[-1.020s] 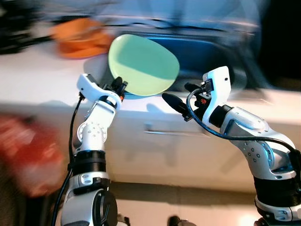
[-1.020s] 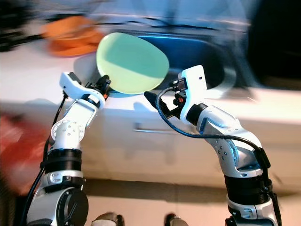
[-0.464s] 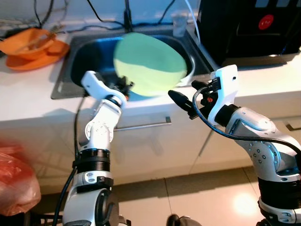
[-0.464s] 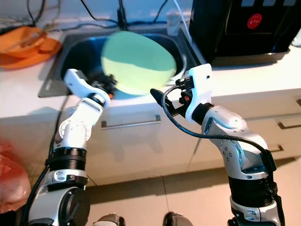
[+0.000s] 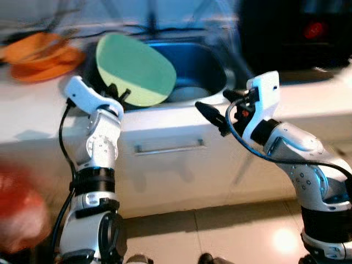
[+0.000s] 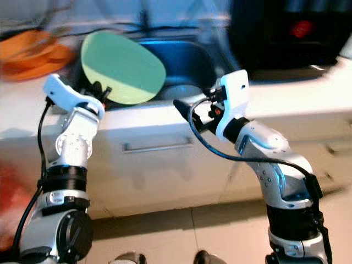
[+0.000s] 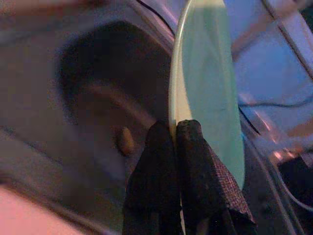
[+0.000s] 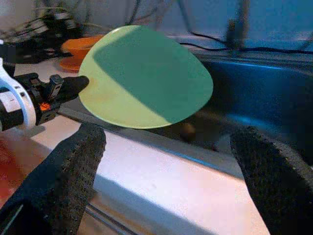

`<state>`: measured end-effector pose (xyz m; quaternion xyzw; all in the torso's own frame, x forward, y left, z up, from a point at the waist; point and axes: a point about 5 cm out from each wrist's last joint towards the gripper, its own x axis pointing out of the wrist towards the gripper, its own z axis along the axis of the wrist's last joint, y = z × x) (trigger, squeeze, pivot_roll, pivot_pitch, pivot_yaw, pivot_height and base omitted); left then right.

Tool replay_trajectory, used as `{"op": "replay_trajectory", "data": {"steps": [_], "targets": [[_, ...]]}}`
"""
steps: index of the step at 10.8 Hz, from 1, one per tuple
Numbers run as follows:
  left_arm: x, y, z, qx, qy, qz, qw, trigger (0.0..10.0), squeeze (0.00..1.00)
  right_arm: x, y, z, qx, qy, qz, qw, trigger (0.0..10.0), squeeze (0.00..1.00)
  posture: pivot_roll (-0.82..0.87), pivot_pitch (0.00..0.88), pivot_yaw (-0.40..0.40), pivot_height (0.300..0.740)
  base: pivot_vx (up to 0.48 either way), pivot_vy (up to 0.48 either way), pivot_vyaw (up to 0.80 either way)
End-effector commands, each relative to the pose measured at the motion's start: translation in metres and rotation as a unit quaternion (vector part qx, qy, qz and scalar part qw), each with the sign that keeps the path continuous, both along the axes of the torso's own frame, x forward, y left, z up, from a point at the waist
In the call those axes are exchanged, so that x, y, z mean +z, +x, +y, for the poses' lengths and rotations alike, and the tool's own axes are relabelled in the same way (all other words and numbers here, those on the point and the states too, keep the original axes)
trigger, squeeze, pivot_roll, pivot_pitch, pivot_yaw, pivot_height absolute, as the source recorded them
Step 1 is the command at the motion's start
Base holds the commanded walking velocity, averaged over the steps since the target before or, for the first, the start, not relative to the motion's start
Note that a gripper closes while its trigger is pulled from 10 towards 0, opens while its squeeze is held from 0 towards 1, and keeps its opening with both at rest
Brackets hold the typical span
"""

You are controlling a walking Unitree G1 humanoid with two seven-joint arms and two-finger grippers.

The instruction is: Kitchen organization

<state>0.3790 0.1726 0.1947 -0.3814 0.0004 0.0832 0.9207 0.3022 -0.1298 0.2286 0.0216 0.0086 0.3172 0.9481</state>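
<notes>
Left claw [image 7: 175, 134] pinching green plate [image 7: 208, 83] rim, right claw [image 8: 166, 161] spread wide, sink [image 8: 264, 93] beyond

White countertop [image 5: 38, 113] with inset steel sink [image 5: 201, 66]; orange dishes [image 5: 41, 55] on counter left of sink.

place: home kitchen | evidence: steel sink [image 5: 203, 66], white counter [image 5: 33, 110], drawer handle [image 5: 169, 147]

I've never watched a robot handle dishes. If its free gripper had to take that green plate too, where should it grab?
Probably the bare rim opposite the left gripper, which pinches the green plate by its lower edge, holding it nearly upright over the sink. The thin plate offers only its rim, so the open right gripper would best come from its own side, one finger on each face.
</notes>
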Motion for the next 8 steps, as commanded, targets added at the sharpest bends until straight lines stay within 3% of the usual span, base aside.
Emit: {"op": "replay_trajectory", "data": {"steps": [1, 8], "targets": [[-0.0043, 0.0007, 0.0014, 0.009, 0.015, 0.017, 1.0, 0.0, 0.0, 0.008, -0.0026, 0.0038, 0.01, 0.002, -0.02, 1.0, 10.0, 0.29, -0.01, 0.076, 0.051, 0.74, 0.0, 0.0, 0.77], [-0.0017, 0.0033, -0.0043, -0.001, 0.025, 0.011, 1.0, 0.0, 0.0, 0.0072, -0.0039, 0.0048, 0.012, -0.001, -0.018, 1.0, 10.0, 0.23, -0.01, 0.08, 0.053, 0.74, 0.035, 0.0, 0.0]]}}
